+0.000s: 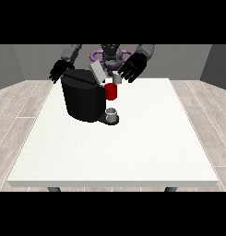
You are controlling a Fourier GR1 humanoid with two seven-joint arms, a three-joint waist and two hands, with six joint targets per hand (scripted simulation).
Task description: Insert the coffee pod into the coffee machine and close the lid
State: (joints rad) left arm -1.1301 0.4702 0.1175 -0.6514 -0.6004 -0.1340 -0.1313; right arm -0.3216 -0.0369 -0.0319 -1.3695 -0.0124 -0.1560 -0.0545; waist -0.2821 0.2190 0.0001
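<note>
A black coffee machine [82, 99] stands on the white table [133, 147] left of centre. Its grey lid [97, 71] is tilted up and open. A red holder [111, 91] juts from the machine's front, and a small grey cup [112, 113] sits on the drip base below it. A small grey coffee pod [117, 78] hangs just above the red holder, under the fingers of the hand at the view's right [133, 67], which curl down round it. The hand at the view's left [60, 70] hovers behind the machine's top left corner with its fingers spread.
The robot's torso [110, 55] stands behind the table's far edge. A wood-plank floor [22, 101] surrounds the table on all sides.
</note>
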